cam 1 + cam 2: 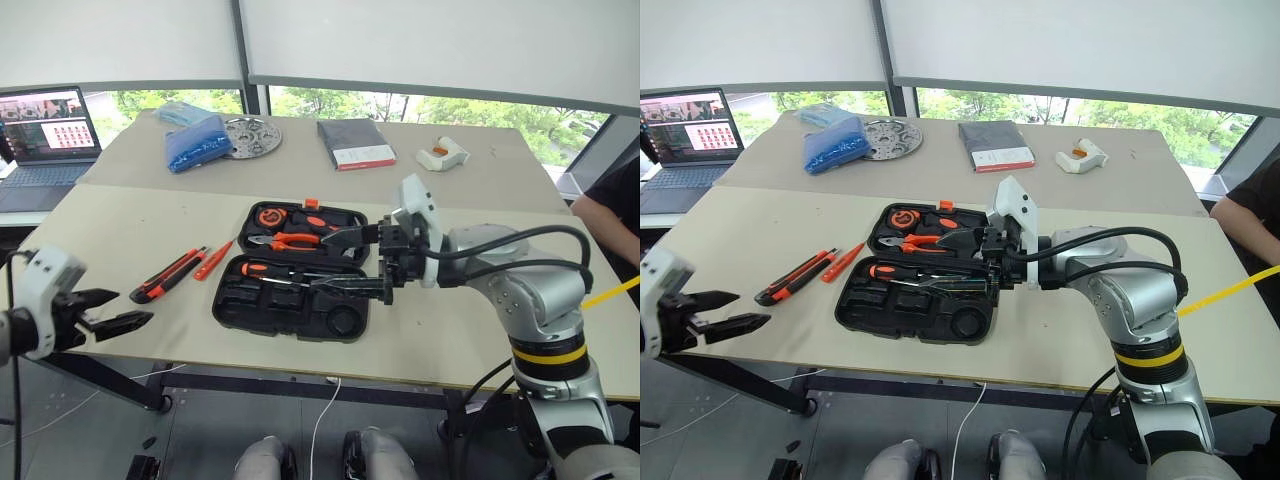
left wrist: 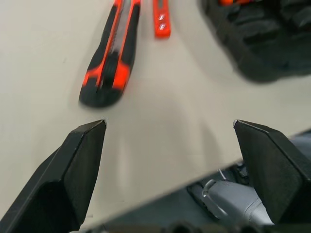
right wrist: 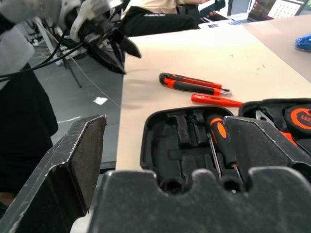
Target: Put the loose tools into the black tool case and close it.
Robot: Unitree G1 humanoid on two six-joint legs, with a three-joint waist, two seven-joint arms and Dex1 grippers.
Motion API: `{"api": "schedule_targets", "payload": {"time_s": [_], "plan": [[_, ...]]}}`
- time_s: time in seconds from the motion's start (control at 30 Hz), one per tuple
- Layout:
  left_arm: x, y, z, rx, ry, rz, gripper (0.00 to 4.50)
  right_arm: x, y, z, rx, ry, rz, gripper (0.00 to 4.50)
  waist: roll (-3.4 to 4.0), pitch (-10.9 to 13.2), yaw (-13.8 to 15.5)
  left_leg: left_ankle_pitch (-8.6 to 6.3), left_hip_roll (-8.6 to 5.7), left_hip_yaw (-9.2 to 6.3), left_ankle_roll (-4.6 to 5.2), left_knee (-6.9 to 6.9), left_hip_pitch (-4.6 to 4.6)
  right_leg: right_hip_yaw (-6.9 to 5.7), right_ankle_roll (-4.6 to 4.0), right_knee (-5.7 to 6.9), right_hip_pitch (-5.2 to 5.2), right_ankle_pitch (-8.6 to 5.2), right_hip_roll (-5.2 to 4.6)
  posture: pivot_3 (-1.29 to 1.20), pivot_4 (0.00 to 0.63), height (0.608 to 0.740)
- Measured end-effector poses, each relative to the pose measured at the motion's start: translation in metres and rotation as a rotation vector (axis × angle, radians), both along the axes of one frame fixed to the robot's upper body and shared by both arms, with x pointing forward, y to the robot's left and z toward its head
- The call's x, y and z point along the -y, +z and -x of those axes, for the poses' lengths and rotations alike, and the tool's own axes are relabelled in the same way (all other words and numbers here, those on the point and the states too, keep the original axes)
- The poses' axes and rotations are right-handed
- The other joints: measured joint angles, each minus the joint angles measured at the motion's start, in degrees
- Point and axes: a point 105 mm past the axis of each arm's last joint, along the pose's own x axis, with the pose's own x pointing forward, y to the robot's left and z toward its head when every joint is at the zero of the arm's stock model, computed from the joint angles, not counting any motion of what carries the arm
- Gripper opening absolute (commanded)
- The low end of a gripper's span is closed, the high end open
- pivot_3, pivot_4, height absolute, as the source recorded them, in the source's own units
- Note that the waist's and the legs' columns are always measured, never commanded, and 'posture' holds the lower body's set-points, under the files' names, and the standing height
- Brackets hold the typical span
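Your right gripper (image 1: 352, 262) hangs wide open and empty just above the open black tool case (image 1: 290, 290), where one screwdriver (image 1: 275, 272) already lies, while the utility knife (image 1: 166, 277) and small orange screwdriver (image 1: 213, 259) lie left of it, near your open, empty left gripper (image 1: 118, 312).

**Silver arms, black fingers, a yellow band**

We're looking at our right arm (image 1: 520, 290) now: smooth silver-grey shells, rounded at the joints, with a yellow ring edged in black around the segment below. Two thick black cables loop over it towards the wrist, where a white angular housing sits above dark hardware. The right gripper (image 1: 352, 262) carries two long black fingers. Over on the other side, the left gripper (image 1: 118, 311) matches: white blocky wrist, black tapered fingers (image 2: 73, 170), matte and wedge-shaped, scuffed along the edges.
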Motion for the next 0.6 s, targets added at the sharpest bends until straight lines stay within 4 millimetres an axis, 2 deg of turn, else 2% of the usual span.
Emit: {"api": "schedule_targets", "payload": {"time_s": [0.13, 0.2, 0.3, 0.47, 0.6], "plan": [[0.029, 0.008, -0.036, -0.048, -0.057, -0.010, 4.50, 0.001, -0.004, -0.002, 0.002, -0.048, -0.014, 4.49, -0.04, 0.0, 0.1, 0.04, -0.05, 0.06, 0.01, -0.06, -0.04, -0.05, -0.03, -0.02, 0.03, 0.01, 0.24, 0.00, 0.150, 0.718], [0.036, 0.010, -0.054, -0.069, -0.047, -0.039, 4.50, 0.002, -0.004, 0.000, 0.011, -0.067, -0.019, 4.49, -0.04, 0.0, 0.0, 0.12, -0.08, 0.13, 0.14, -0.05, -0.02, -0.02, -0.02, -0.03, 0.03, 0.01, 0.32, 0.00, 0.150, 0.718], [0.040, 0.006, -0.074, -0.090, -0.023, -0.067, 4.50, 0.006, -0.008, 0.001, 0.012, -0.097, -0.016, 4.49, -0.06, 0.0, -0.7, 0.31, -0.10, 0.16, 0.48, -0.05, 0.05, 0.05, -0.01, -0.02, 0.07, 0.00, 0.35, 0.00, 0.150, 0.718], [0.041, -0.023, -0.095, -0.180, 0.008, -0.112, 4.50, 0.009, -0.008, 0.005, 0.022, -0.113, -0.010, 4.49, -0.13, 0.0, -1.5, 0.32, -0.03, 0.15, 0.50, -0.01, 0.06, 0.07, -0.01, -0.01, 0.06, -0.01, 0.41, 0.00, 0.150, 0.718], [0.044, -0.024, -0.111, -0.162, 0.004, -0.130, 4.50, 0.010, -0.007, 0.004, 0.028, -0.137, -0.011, 4.49, -0.14, 0.0, -1.3, 0.33, -0.02, 0.14, 0.50, 0.10, 0.06, 0.07, -0.01, 0.09, 0.07, -0.01, 0.34, 0.00, 0.150, 0.718]]}}
